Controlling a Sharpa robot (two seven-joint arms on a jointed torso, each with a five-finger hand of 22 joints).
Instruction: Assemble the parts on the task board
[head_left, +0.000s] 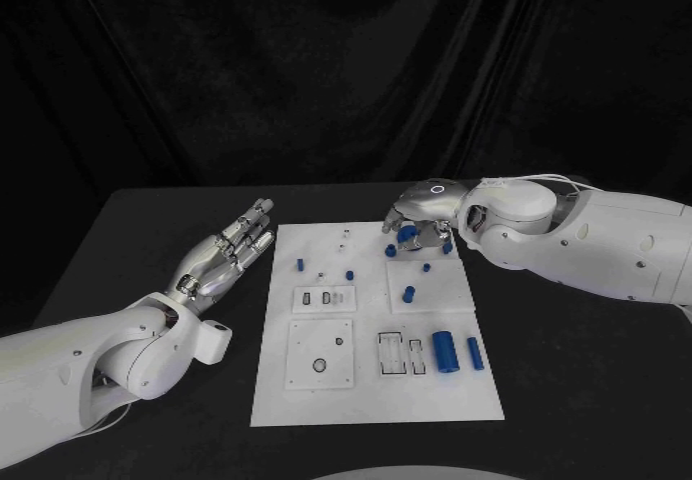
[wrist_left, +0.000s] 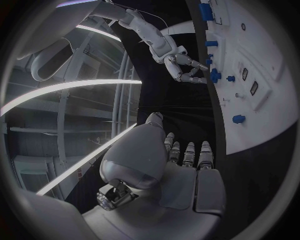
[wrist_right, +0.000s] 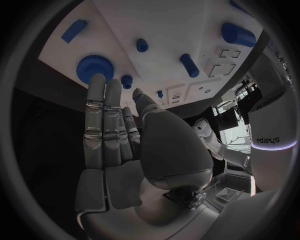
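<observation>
My left robot hand (head_left: 231, 252) is hovering just off the left edge of the white board (head_left: 372, 400), fingers spread, holding nothing. On the right, my right robot hand (head_left: 421, 212) sits over the board's far corner, fingers straight and together, tips at a blue gear (wrist_right: 94, 68), nothing gripped.

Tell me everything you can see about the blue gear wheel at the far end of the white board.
The blue gear wheel is a round, plastic-looking disc with fine teeth around its rim. It lies flat near the far right corner of the white board, among smaller blue pieces. The right hand hangs over it with its fingers extended; the fingertips reach its edge, though actual contact cannot be told. In the head view the hand partly hides it.
</observation>
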